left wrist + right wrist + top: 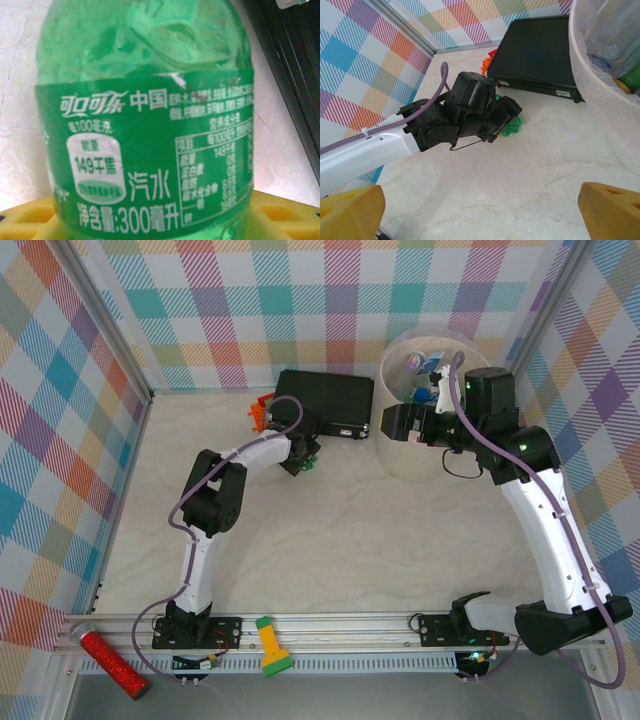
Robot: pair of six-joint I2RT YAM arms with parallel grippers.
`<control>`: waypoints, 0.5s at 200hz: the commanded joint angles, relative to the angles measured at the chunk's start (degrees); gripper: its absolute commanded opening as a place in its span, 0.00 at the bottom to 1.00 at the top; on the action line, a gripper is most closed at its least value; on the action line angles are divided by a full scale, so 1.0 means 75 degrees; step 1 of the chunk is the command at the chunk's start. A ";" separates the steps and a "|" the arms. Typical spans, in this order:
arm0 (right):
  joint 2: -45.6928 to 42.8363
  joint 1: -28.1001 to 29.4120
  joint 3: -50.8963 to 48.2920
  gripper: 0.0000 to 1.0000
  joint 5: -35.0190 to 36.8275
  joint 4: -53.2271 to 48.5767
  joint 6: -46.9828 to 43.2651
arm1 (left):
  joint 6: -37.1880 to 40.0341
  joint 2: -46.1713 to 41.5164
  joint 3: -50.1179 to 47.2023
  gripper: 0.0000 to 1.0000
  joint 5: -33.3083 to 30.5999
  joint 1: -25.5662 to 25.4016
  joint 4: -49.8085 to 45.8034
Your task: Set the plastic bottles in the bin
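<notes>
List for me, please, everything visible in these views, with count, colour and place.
green bottle: one, green, on the table between the left gripper's fingers
other bottles: several, mostly clear and blue, inside the bin; count unclear
bin: one, pale beige, far right
black case: one, black, left of the bin
orange item: one, orange, at the case's left end; kind unclear
red glittery cylinder: one, red, near left corner
flashlight: one, yellow-green, between the arm bases
table: one, pale marbled
left gripper: yellow fingers, around the green bottle
right gripper: yellow fingers, open, empty, beside the bin
</notes>
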 commanded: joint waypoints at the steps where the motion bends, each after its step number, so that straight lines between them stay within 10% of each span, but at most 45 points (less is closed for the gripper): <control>1: -0.0101 0.0023 -0.0032 0.99 -0.0124 0.0145 -0.0137 | 0.0214 0.0079 -0.0276 0.64 0.0300 -0.0028 0.0307; 100: 0.0069 -0.0050 -0.0053 0.99 -0.0162 0.0431 0.0189 | 0.2277 -0.2281 -0.1618 0.60 0.0228 -0.0713 0.0497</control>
